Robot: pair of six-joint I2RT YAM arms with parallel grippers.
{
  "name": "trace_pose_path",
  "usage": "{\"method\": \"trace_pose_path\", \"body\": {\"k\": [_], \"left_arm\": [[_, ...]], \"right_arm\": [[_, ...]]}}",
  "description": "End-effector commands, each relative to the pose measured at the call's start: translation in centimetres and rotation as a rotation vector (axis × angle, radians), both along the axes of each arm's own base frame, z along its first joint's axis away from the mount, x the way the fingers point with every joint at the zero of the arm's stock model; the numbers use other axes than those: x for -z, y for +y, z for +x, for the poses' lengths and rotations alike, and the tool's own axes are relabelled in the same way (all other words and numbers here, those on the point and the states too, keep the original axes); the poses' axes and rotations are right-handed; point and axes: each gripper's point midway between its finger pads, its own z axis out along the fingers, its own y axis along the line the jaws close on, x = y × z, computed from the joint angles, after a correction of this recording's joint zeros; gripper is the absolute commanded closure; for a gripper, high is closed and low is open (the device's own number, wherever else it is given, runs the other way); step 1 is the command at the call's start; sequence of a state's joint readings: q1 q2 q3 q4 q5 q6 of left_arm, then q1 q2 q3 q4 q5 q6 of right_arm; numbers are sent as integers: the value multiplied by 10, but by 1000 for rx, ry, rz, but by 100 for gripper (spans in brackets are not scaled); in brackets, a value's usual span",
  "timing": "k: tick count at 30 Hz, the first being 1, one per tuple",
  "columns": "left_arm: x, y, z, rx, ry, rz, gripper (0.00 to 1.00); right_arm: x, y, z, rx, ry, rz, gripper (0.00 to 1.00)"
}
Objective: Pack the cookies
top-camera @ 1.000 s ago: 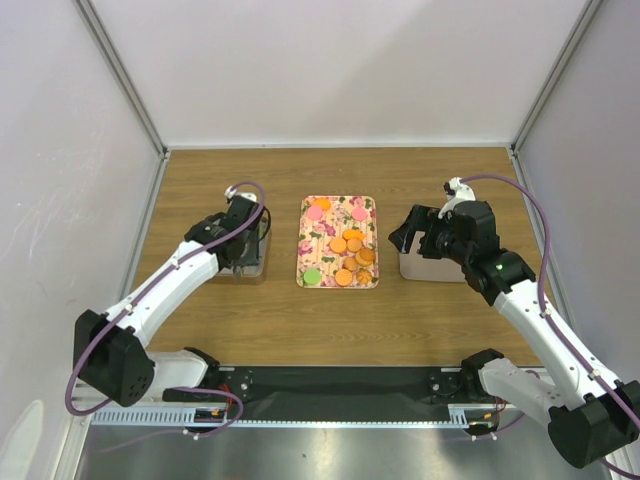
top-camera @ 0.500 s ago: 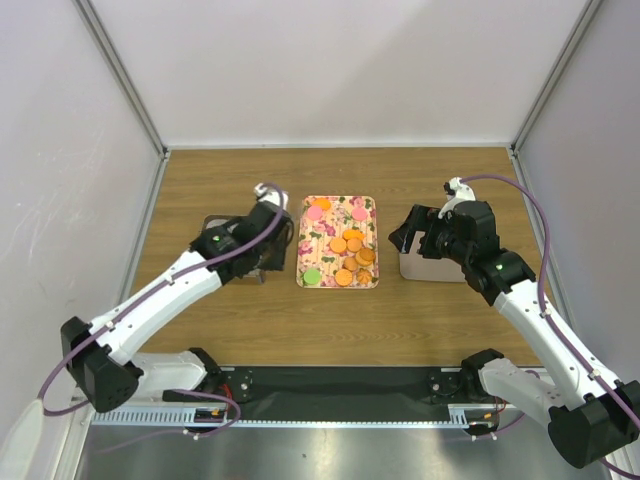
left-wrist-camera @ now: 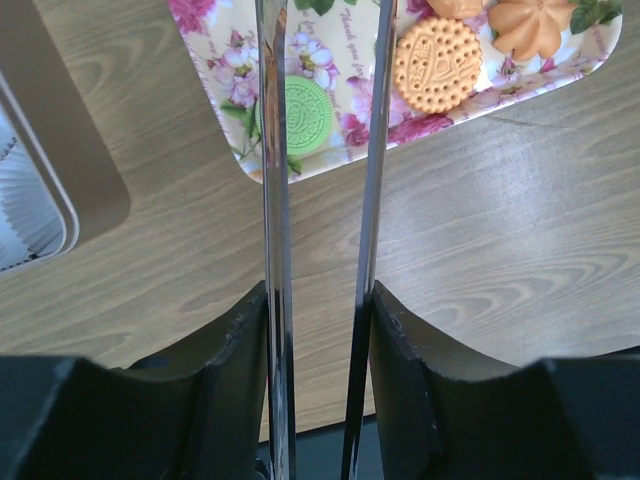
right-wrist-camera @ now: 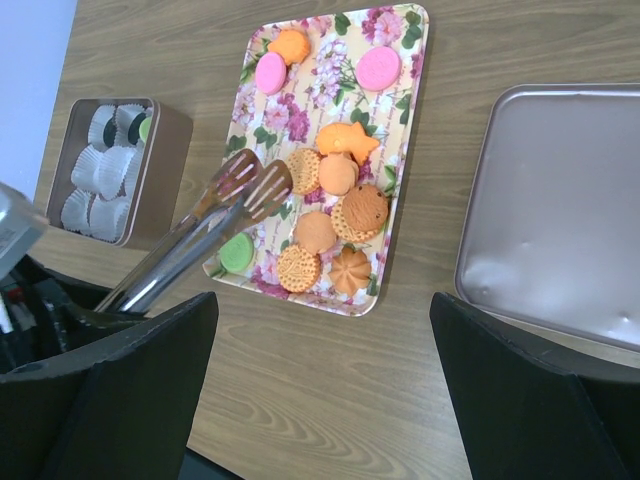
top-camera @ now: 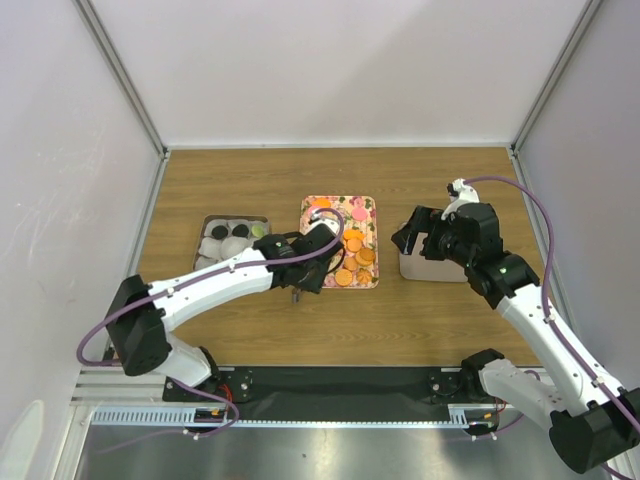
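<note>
Left wrist view: black left fingers (left-wrist-camera: 235, 350), part closed, clamped on long shiny metal tongs (left-wrist-camera: 272, 220). The two tong arms run parallel, and a round green embossed cookie (left-wrist-camera: 298, 113) shows between them on the rectangular floral-print tray (right-wrist-camera: 405, 120). Tong tips are slotted and spoon-shaped, over the tray's left side; contact with any cookie unclear. Cookies (right-wrist-camera: 338, 175) are mostly on the tray: orange round, flower and fish shapes clustered, two smooth pink ones at the far end. Grey rectangular metal tin (right-wrist-camera: 172, 150) sits left of the tray on the wood-grain desk (right-wrist-camera: 330, 390), lined with white fluted paper cups (right-wrist-camera: 95, 165); a few cups hold black or green cookies. Right fingers (right-wrist-camera: 140, 370) are spread wide, holding nothing, near the matte grey metal lid (right-wrist-camera: 560, 200) right of the tray.
</note>
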State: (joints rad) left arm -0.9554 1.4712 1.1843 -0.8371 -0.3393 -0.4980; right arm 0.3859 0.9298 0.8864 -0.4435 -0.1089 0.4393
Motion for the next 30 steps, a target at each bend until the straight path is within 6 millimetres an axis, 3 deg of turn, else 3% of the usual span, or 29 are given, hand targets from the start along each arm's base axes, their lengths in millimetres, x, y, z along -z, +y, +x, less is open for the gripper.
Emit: {"method": "trace_pose_path", "body": {"k": [1,9,30], "left_arm": [[-16,-21,11,-8,-41,-74,54],[1,-26,13,6,-18,-31,54],[12,-26,24,9,-25,52,52]], "right_arm": [[-14,-4,1,8,-48,-5,5],[-14,-4,0,5,-50,-7,5],[-13,-3,0,0,-51,-3,5]]}}
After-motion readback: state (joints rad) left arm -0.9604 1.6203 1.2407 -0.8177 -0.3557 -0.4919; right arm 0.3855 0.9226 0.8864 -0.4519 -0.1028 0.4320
